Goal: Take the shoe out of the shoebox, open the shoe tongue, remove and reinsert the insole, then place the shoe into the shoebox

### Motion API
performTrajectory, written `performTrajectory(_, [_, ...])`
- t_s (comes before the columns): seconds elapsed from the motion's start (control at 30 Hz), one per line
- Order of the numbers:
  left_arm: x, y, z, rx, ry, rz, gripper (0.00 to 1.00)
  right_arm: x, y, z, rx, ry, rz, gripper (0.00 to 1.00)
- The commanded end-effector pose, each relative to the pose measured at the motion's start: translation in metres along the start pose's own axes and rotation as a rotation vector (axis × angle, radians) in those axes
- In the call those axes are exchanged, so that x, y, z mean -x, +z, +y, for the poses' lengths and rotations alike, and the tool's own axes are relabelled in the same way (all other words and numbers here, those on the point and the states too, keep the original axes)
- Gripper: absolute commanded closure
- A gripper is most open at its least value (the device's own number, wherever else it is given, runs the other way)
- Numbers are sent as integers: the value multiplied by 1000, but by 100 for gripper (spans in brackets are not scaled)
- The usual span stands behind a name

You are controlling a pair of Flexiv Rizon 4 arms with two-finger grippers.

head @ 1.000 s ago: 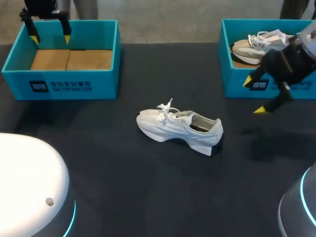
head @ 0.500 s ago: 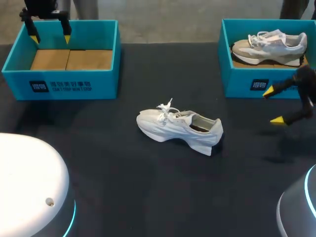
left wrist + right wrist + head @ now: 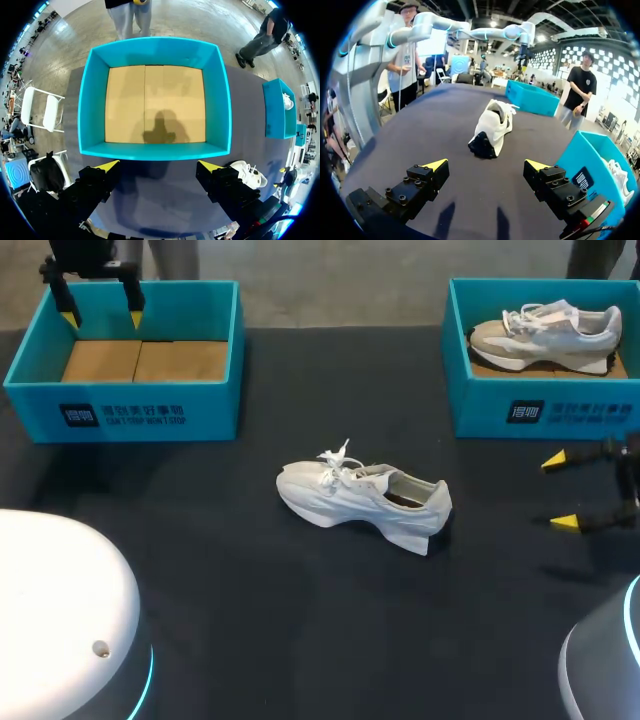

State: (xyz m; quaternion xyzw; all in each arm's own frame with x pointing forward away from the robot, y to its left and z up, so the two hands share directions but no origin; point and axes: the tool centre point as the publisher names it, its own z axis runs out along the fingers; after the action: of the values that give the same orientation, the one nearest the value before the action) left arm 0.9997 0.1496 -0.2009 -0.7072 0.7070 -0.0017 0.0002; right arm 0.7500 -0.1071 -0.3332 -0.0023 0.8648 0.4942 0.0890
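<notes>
The right tool (image 3: pixel 559 492) and left tool (image 3: pixel 100 303) hang released, empty. Approaching low might shove the white shoe (image 3: pixel 362 506) sideways.

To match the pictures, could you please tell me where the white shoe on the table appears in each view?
Head view: white shoe at the table's middle.
Left wrist view: shoe beside the left hand, part hidden.
Right wrist view: shoe ahead of the right hand.
Shared landmark: the empty shoebox.
</notes>
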Motion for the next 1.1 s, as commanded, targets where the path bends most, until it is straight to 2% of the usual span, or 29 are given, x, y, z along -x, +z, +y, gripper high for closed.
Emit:
performTrajectory(0.03, [0,0,0,1,0,-1,0,-4,8,-9,10,7,-7,0])
performTrajectory(0.4, [0,0,0,1,0,-1,0,-13,28,-22,67,14,49,0])
performTrajectory(1.1, [0,0,0,1,0,-1,0,-11,28,-26,83,19,46,0])
